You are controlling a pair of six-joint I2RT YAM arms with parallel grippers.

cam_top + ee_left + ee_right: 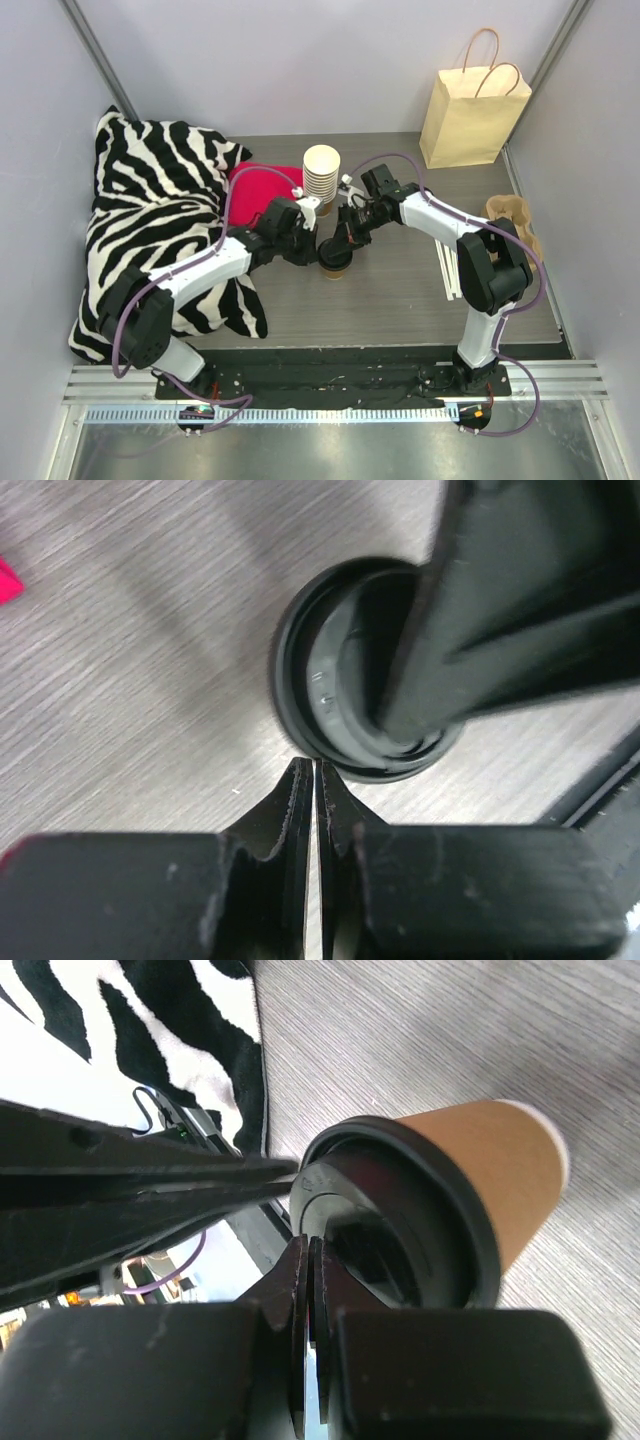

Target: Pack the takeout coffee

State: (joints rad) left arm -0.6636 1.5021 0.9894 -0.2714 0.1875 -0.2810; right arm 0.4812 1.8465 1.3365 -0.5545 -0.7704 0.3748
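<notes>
Only overhead shows the paper bag (470, 110) — well apart from takeout coffee (335, 264).

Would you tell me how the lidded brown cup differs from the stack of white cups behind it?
The brown cup is single and short; the stack is several nested cups, taller. The brown cup wears a black lid; the stack is open-topped. Both stand upright on the table.
</notes>
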